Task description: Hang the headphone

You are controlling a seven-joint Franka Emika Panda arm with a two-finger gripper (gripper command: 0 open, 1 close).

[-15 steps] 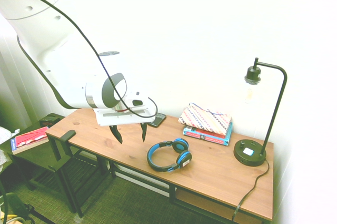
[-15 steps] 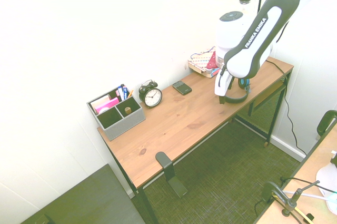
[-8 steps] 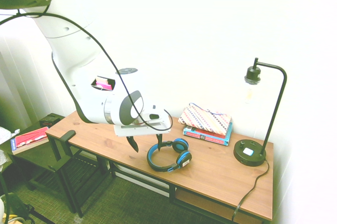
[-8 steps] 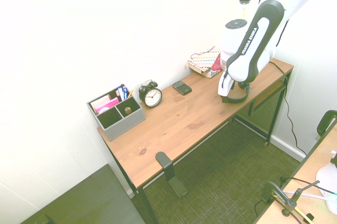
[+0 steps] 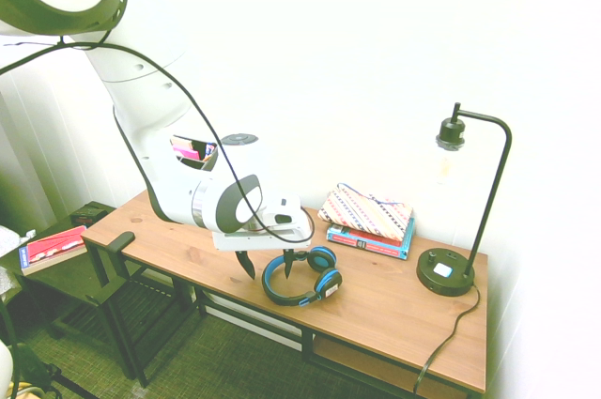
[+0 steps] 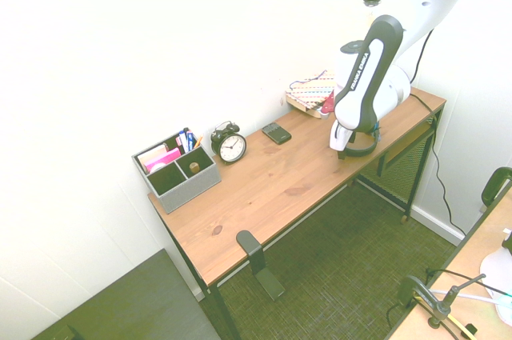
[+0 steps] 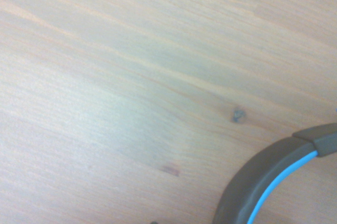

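The gripper (image 5: 268, 267), fingers spread wide, apparently straddles the left arc of the headphone's (image 5: 302, 279) headband on the desk (image 5: 394, 310).

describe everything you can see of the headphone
The headphone is an over-ear pair with a black headband trimmed in bright blue and round black-and-blue ear cups. It lies flat on the wooden desk, headband curving toward the front edge, cups toward the wall. The open end effector hangs at the headband's left end, one finger on each side, not gripping it. The wrist view shows a smooth, plastic-looking arc of the band on the wood.
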